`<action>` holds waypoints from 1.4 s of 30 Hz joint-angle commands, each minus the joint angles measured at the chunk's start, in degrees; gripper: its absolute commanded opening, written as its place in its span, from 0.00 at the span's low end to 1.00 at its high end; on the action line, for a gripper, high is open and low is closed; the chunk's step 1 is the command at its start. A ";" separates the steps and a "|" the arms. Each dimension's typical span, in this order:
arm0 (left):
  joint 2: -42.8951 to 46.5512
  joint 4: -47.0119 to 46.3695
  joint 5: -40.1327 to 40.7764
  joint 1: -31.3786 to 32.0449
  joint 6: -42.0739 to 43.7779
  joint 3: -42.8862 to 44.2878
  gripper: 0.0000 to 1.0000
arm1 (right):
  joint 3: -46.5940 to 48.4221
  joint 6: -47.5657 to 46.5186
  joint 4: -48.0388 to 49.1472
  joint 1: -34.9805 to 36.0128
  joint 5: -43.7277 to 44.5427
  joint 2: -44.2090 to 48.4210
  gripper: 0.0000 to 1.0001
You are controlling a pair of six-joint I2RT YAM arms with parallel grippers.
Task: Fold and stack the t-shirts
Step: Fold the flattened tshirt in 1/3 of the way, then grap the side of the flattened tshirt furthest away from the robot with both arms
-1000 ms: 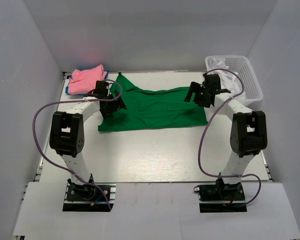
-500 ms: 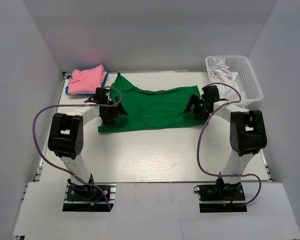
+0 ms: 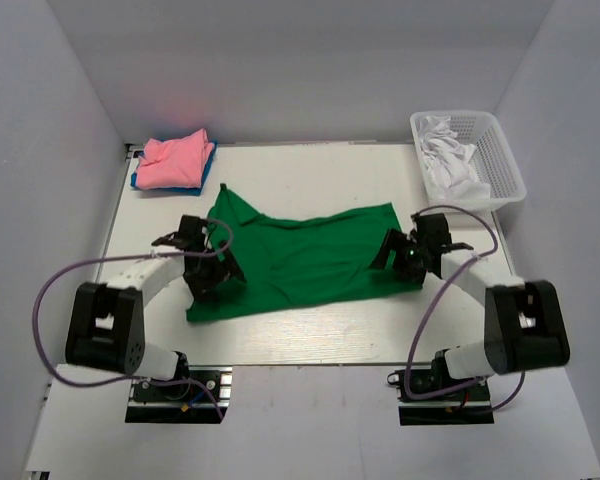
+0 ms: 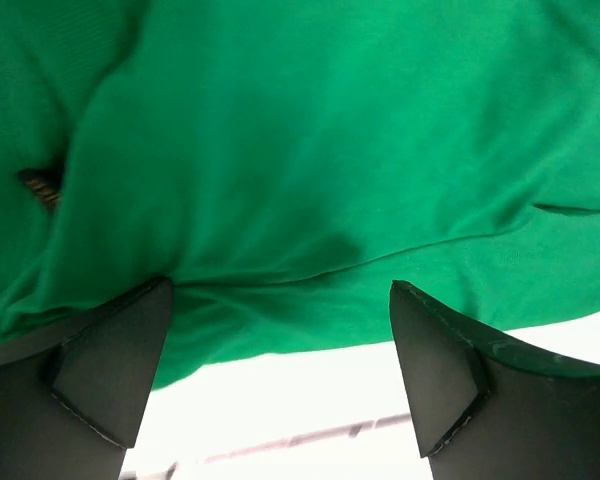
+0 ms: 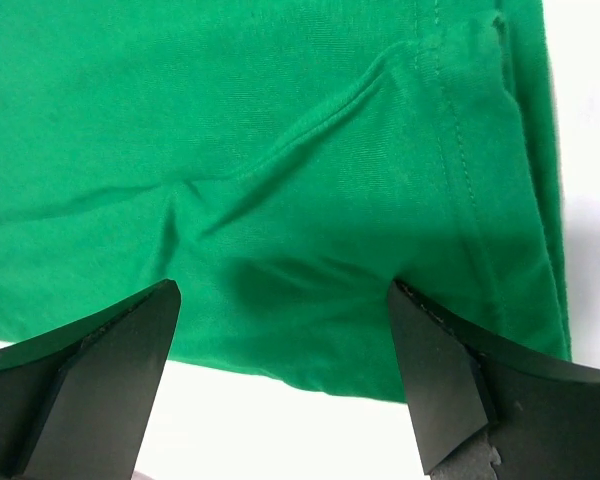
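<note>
green t-shirt (image 3: 300,255): top view, spread out flat and creased on the counter (image 3: 310,180), middle, nearer the front edge; one end points toward the far-left corner
left gripper (image 3: 208,275): top view, down on the left front part of the green t-shirt; finger gap not readable from up here
right gripper (image 3: 402,256): top view, down on the right end of the green t-shirt; gap not readable here either
pink t-shirt (image 3: 173,160): folded, far-left corner, lying on a blue t-shirt (image 3: 137,183) of which only the edge shows
basket (image 3: 502,160): far-right corner, white cloth (image 3: 448,160) bunched inside
left gripper (image 4: 280,288): left wrist view, fingers (image 4: 110,360) spread wide, nothing pinched, tips at the cloth
green t-shirt (image 4: 310,150): fills the view, fold running between the tips, front edge just past them, bare counter (image 4: 280,400) below
right gripper (image 5: 282,290): right wrist view, fingers (image 5: 440,380) spread wide, nothing pinched
green t-shirt (image 5: 280,150): wrinkled between the tips, stitched hem (image 5: 460,150) at right, bare counter (image 5: 310,430) in front
</note>
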State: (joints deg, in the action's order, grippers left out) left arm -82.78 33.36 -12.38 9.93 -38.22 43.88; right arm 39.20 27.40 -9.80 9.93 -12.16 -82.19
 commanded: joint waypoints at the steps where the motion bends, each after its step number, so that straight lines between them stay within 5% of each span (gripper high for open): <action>1: 9.18 12.92 -0.62 0.09 -1.77 -2.57 1.00 | -2.73 -1.90 -17.14 1.49 1.26 5.79 0.90; 8: 10.90 13.24 4.55 0.09 -0.46 13.30 1.00 | 9.04 -6.13 -19.12 2.81 1.44 9.60 0.90; 14: -9.47 6.01 12.62 -0.88 2.62 32.47 1.00 | 22.03 -6.39 -17.53 2.28 4.68 3.71 0.90; 24: -44.02 16.12 23.01 -0.88 6.83 71.41 1.00 | 33.30 -4.81 -19.81 2.11 7.42 -6.21 0.90; 37: -48.52 8.92 18.80 -0.88 6.31 69.68 0.78 | 34.89 -3.84 -22.27 2.11 9.00 -10.00 0.90; 41: -50.37 8.91 18.80 -0.88 6.31 69.68 0.68 | 34.98 -3.93 -23.68 1.93 10.31 -10.18 0.90; 42: -51.15 8.91 18.80 -0.88 6.31 69.68 0.57 | 35.07 -3.84 -23.68 1.84 10.75 -10.18 0.90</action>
State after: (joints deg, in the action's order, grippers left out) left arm -133.19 43.18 6.98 9.17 -32.18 113.38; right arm 72.34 23.42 -31.90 12.32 -3.33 -92.05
